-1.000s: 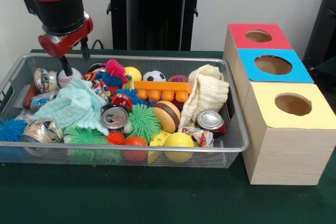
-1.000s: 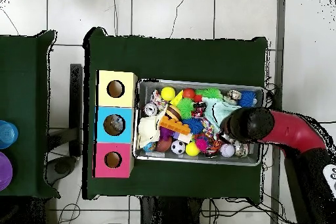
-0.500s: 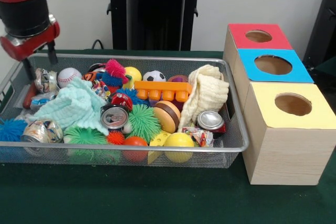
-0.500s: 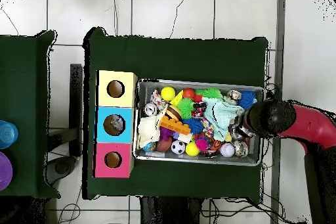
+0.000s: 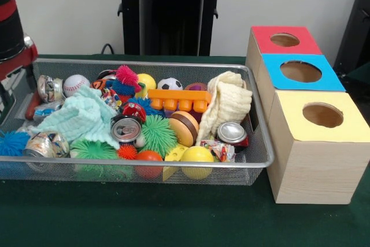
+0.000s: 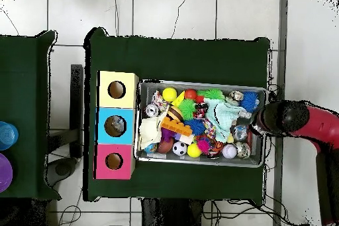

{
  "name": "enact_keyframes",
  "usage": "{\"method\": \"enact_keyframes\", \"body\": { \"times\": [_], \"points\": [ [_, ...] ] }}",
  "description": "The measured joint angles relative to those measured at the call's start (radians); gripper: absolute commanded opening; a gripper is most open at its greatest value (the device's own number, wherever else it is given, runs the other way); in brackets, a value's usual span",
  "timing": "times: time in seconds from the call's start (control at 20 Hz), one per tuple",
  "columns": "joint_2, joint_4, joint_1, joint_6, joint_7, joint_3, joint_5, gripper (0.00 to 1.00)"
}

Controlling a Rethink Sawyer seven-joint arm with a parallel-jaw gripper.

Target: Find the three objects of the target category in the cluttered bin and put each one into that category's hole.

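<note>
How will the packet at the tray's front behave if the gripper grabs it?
The packet looks like crinkly film, so it probably crumples and weighs little. It sits wedged between the yellow ball and a can, so pulling it may nudge the ball into rolling.

- Even, bright indoor light; nothing dim.
- Soft shadow under the bin [image 5: 254, 143] and beside the boxes [image 5: 312, 154].
- Small glints on can tops [image 5: 125, 128].
- Front view slightly soft; overhead detail coarse.
</note>
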Motion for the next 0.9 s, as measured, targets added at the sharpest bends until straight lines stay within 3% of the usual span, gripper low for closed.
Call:
{"method": "enact_keyframes", "body": {
  "times": [0.5,0.9],
  "points": [
    [0.087,-0.066,-0.018,0.021,-0.043,0.029,-0.03,1.0],
    [0.13,-0.088,-0.015,0.118,-0.174,0.041,-0.033,1.0]
  ]
}}
